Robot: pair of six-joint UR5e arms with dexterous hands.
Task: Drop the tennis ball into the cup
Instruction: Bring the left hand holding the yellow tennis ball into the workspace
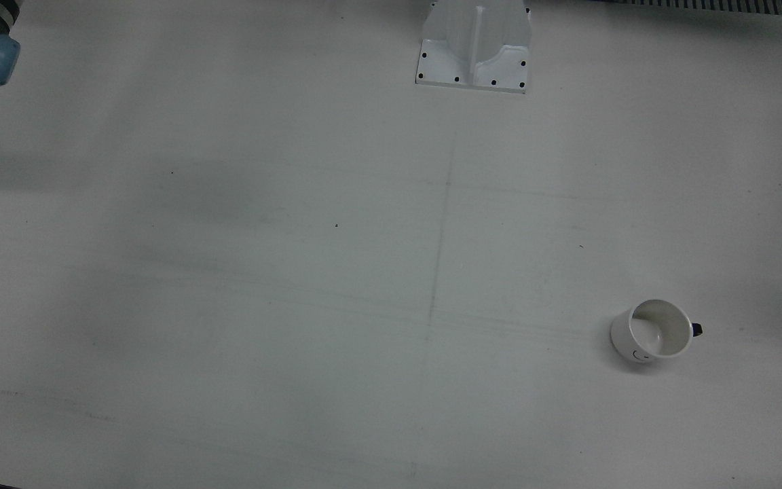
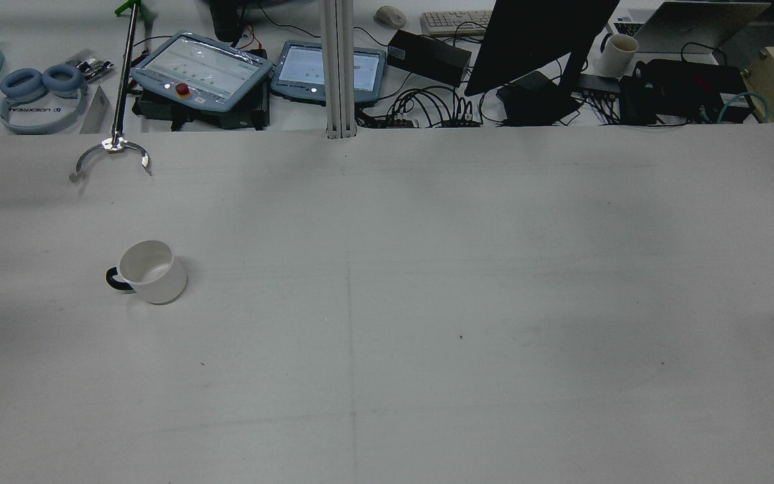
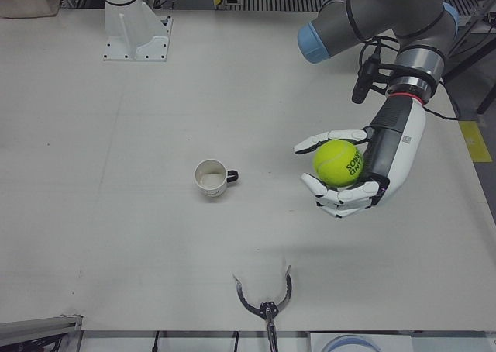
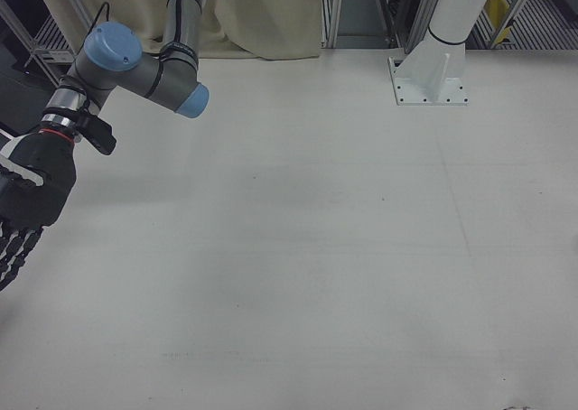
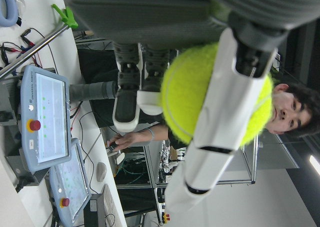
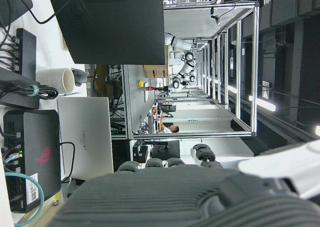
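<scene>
A yellow-green tennis ball (image 3: pixel 338 163) sits in my left hand (image 3: pixel 353 174), whose fingers curl around it, palm facing the cup. The hand hangs above the table, to the right of the cup in the left-front view and well apart from it. In the left hand view the ball (image 5: pixel 200 97) shows between the white fingers (image 5: pixel 220 132). The white cup (image 3: pixel 211 177) with a dark handle stands upright and empty on the table; it also shows in the front view (image 1: pixel 652 331) and the rear view (image 2: pixel 152 271). My right hand (image 4: pixel 25 202) hangs at the view's left edge, fingers straight, holding nothing.
A metal grabber claw (image 3: pixel 263 298) lies on the table's operator-side edge, near the cup's side (image 2: pixel 111 154). A white arm pedestal (image 1: pixel 476 44) stands at the robot's edge. Teach pendants (image 2: pixel 202 70), a monitor (image 2: pixel 535 40) and cables lie beyond the table.
</scene>
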